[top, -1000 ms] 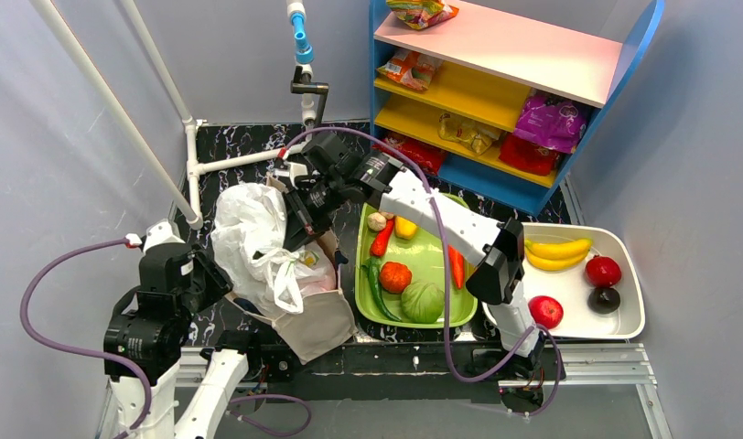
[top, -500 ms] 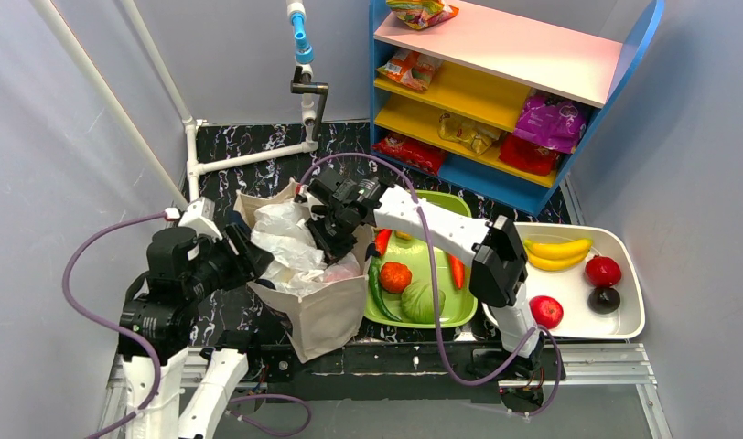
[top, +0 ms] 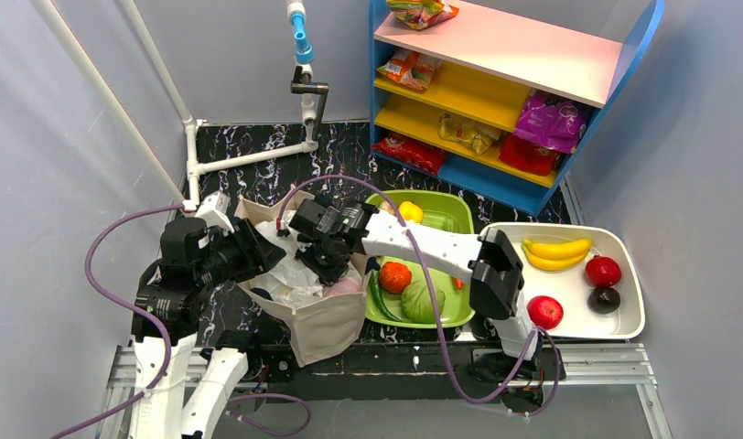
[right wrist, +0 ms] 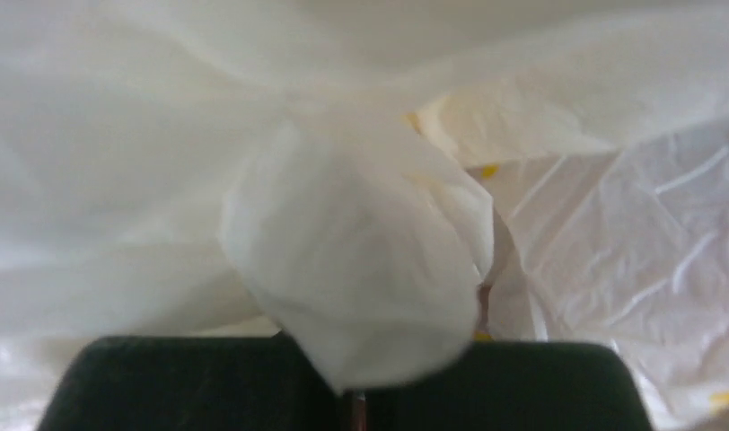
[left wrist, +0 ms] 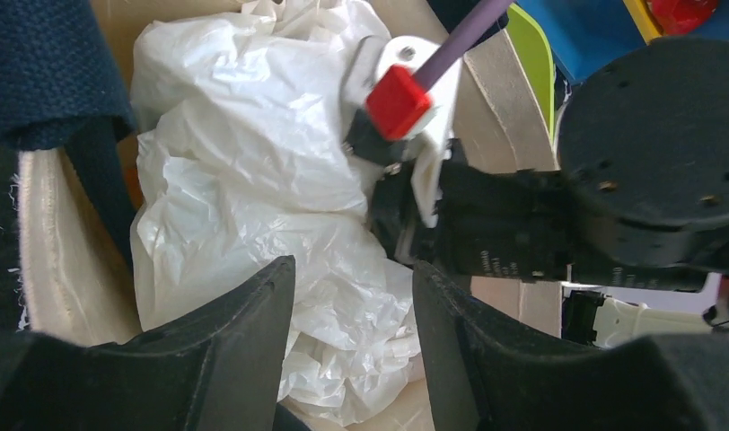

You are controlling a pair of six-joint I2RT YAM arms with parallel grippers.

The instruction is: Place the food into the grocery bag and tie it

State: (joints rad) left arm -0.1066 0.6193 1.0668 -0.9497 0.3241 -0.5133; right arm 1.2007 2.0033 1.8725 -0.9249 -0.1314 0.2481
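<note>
The white crinkly grocery bag sits bunched inside a beige cloth tote at the table's front left. My right gripper reaches down into it and is shut on a fold of the bag's plastic, its fingertips nearly together. My left gripper hovers at the tote's left rim, open and empty, with the bag between and beyond its fingers. The right wrist fills the right of that view. Small yellow patches show through the plastic. The food inside is otherwise hidden.
A green tray of vegetables lies right of the tote. A white tray holds bananas and round fruit. A blue-and-yellow shelf at the back holds snack packets, one purple. White pipes stand at back left.
The right gripper has come down and toward the front with the bag, which has sunk into the beige tote. The left arm has swung right to the tote's rim.
</note>
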